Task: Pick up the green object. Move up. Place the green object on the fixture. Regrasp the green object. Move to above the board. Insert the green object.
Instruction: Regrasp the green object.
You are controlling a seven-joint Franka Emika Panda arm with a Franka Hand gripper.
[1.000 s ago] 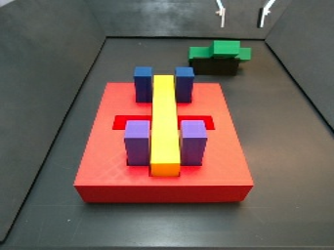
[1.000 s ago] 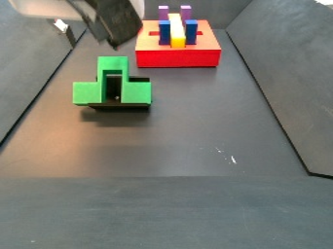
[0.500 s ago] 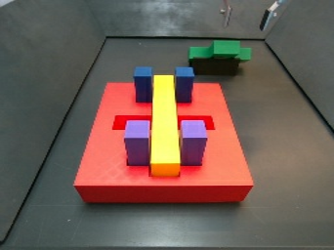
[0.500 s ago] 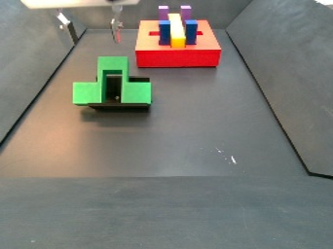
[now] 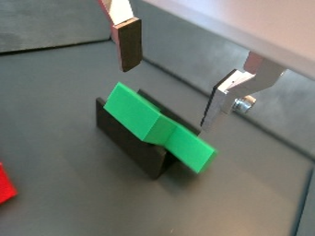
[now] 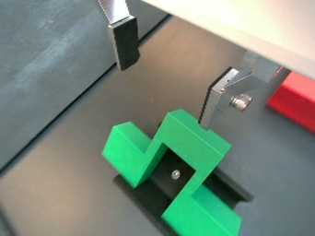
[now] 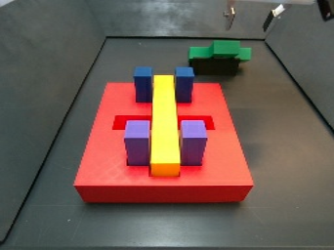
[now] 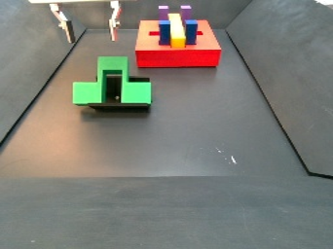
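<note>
- Green object (image 8: 111, 86): T-shaped piece, being carried by the fixture (image 5: 129, 146); seated on top of the black bracket in both wrist views (image 6: 172, 161), touched by nothing else.
- Fixture: being shown on the dark floor, well apart from the board (image 7: 131, 161); in a side view (image 7: 213, 66) it is sitting just beyond the board's far right corner.
- Gripper (image 5: 172, 81): being held in the air above the green object, clear of it; fingers (image 6: 123, 41) are being kept spread wide, with nothing between them. In a side view (image 8: 89, 19) only the two fingertips are being shown at the frame's upper edge.
- Board: red slab, being loaded with a long yellow bar (image 7: 164, 117), blue blocks (image 7: 144, 82) and purple blocks (image 7: 137, 143) beside the bar.
</note>
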